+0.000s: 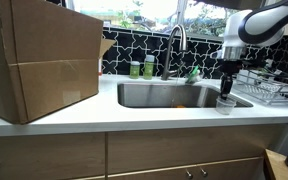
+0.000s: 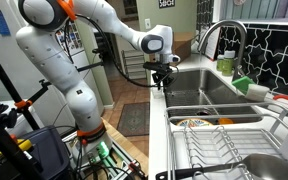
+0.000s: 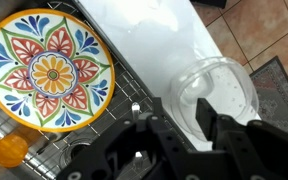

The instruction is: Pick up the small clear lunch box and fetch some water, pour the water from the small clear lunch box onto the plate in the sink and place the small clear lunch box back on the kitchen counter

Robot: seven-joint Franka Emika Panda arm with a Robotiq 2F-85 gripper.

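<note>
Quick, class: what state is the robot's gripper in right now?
Gripper: jaws sit at the rim of the clear tub; they are opening, not clamped on it.

Bright daylight through window, overexposed; white kitchen counter washed out; gripper near lens blurred; all views soft.

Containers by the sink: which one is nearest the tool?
The small clear lunch box, colourless, directly under the tool; the green bottles stand far off.
</note>
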